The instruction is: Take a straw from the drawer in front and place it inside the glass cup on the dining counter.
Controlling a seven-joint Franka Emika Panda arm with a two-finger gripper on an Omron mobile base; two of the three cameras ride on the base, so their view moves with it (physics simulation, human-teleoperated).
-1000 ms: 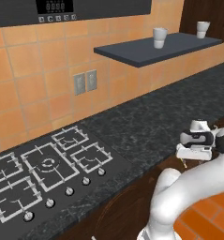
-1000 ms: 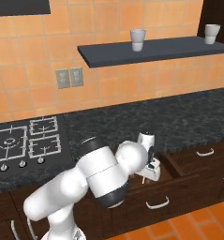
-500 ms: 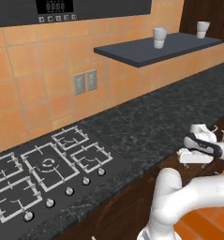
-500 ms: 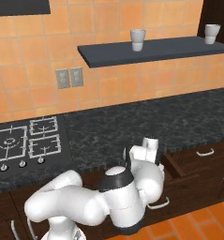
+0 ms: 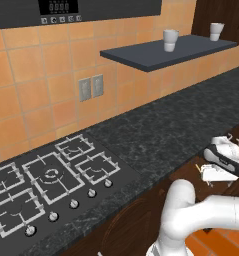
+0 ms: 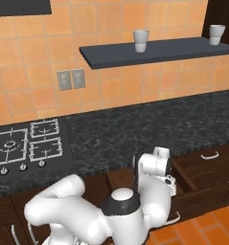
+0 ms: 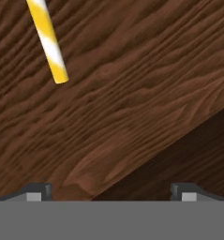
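While the hand is hovering spread wide and empty over the open drawer, the straw is lying on the drawer floor, off-centre from the fingertips. Reaching is underway; next, centring over the straw before closing.

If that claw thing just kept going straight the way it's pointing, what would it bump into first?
Most likely the bare wooden floor of the open drawer. The gripper points down into it with jaws apart, and the straw lies off to one side of that line, so it would probably be missed. Depth is hard to judge.
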